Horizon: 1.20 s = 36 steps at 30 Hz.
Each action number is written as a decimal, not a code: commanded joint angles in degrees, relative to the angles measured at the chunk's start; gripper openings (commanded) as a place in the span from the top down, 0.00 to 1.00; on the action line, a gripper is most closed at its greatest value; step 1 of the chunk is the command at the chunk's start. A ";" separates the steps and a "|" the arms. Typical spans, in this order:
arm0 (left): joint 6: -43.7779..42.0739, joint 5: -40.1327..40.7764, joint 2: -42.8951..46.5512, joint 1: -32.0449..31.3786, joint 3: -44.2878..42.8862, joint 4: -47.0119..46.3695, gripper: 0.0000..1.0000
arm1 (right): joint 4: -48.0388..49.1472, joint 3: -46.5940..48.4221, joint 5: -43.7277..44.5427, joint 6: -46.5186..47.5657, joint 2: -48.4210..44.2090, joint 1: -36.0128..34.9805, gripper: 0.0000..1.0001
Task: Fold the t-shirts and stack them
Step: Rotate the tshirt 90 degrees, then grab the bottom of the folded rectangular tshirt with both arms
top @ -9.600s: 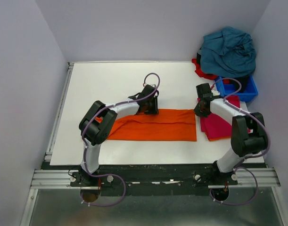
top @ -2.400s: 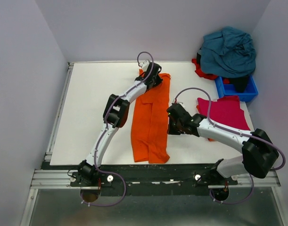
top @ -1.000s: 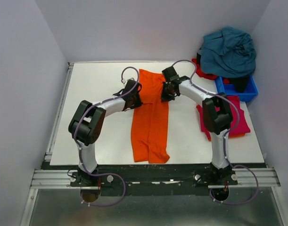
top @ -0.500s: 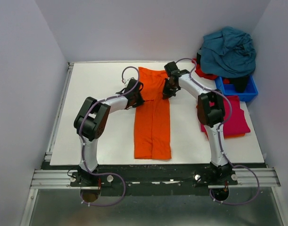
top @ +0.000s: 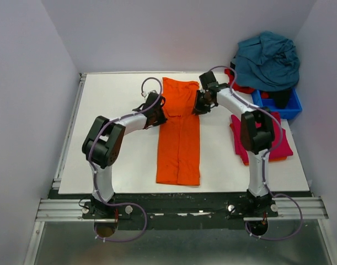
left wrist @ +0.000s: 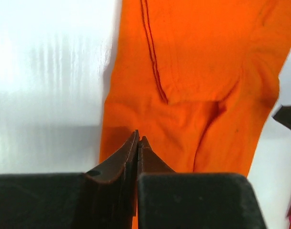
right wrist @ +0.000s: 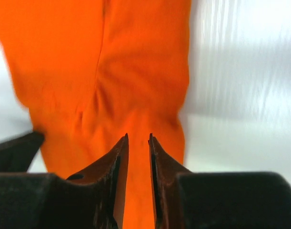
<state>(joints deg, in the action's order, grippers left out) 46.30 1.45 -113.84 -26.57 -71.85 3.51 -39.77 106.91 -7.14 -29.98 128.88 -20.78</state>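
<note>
The bright orange t-shirt (top: 179, 149) lies as a long narrow folded strip running from the far middle of the table toward the near edge. My left gripper (top: 159, 115) sits low at the strip's left edge, near its far end. In the left wrist view its jaws (left wrist: 138, 138) are pressed together over orange cloth (left wrist: 197, 71), and no cloth shows between them. My right gripper (top: 199, 106) is at the strip's right edge, opposite. Its jaws (right wrist: 138, 137) stand slightly apart, and orange cloth (right wrist: 112, 62) shows through the gap. A magenta-red t-shirt (top: 277, 144) lies folded on the right, partly under the right arm.
A teal-blue heap of cloth (top: 267, 58) is piled in the far right corner with red cloth (top: 239, 86) beneath it. A small blue bin (top: 284, 111) stands beside them. White table surface (top: 113, 99) stretches to the left of the orange strip. Walls close in the table.
The right gripper's jaws have parted off the orange t-shirt and it has shifted well to the left and toward the far side. The strip has settled flat and straight. The left gripper has moved a short way.
</note>
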 commanded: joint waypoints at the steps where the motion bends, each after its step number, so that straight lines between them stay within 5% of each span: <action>1: -4.47 0.66 11.78 0.38 3.73 3.69 0.86 | 11.18 -15.55 -3.58 1.68 -18.89 0.30 0.67; 6: -2.63 -0.75 23.73 -1.20 16.36 3.96 0.71 | 18.23 -38.41 -6.23 -0.78 -36.48 -2.42 0.67; 16: 3.87 -1.19 42.11 -13.58 36.68 10.29 0.66 | 21.92 -69.89 -4.47 -13.16 -57.32 -18.85 0.62; 22: 10.82 2.85 48.53 -20.98 41.79 13.10 0.60 | 21.58 -77.64 -1.92 -18.62 -63.66 -23.60 0.61; 32: 13.64 2.77 48.45 -22.91 46.28 14.15 0.60 | 25.09 -81.95 -2.27 -21.79 -60.95 -26.60 0.61; 36: 13.46 2.15 47.75 -23.09 46.45 14.25 0.60 | 25.44 -82.30 -1.39 -22.67 -57.61 -27.48 0.71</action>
<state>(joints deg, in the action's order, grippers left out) 59.00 2.92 -64.93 -49.01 -25.69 15.49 -15.86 25.76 -10.76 -50.72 68.47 -47.11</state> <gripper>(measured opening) 0.403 0.343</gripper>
